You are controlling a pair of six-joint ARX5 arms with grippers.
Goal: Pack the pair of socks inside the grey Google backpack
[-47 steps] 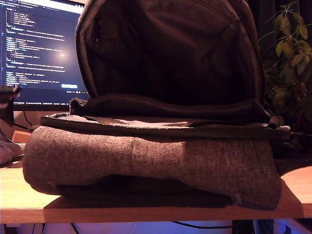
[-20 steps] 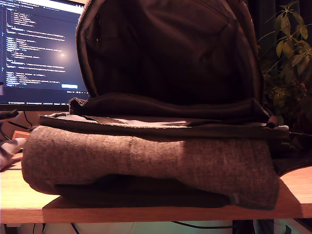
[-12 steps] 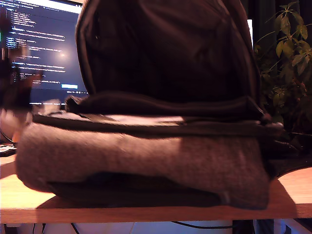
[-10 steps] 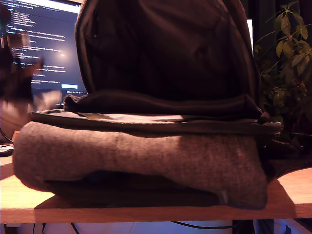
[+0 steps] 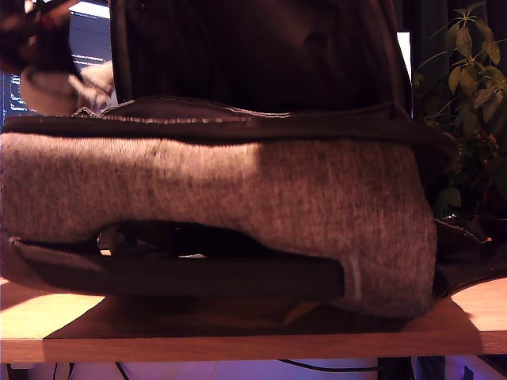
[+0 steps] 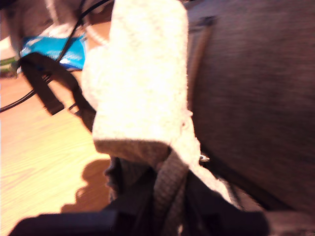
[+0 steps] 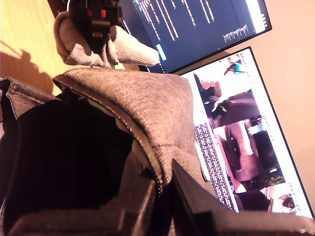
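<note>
A: Closest to the exterior camera?
B: Front edge of the wooden table (image 5: 238, 348), straight across, with a bare strip ahead of the backpack (image 5: 277, 198). Fills nearly the whole width, grey side forward, with a dark gap under it toward the exterior view's left.

A: Room at the sides?
B: Little. Some bare wood at the exterior view's lower right, then a plant (image 5: 471, 71) close behind.

A: And my second gripper (image 7: 162, 194)?
B: Closed down on the backpack's zipped rim, cloth pinched between both fingers. Dark lining (image 7: 59, 157) gaping open just beside it.

A: My first gripper (image 6: 170, 196)?
B: Clamped on the socks (image 6: 140, 83), narrow end squeezed between the jaws, bulk bulging free beyond them. Up in the air at the exterior view's upper left, blurred there. Just outside the backpack's raised rim, not inside. Touching the grey cloth or not: cannot tell.

A: Below the socks?
B: Open table, with a dark strap (image 6: 42, 83) trailing across it.

A: Farthest back?
B: Upright dark flap (image 5: 253, 47) of the backpack. Then a monitor (image 7: 197, 24) full of code and a second monitor (image 7: 241, 142) beside it, well behind the rim.
</note>
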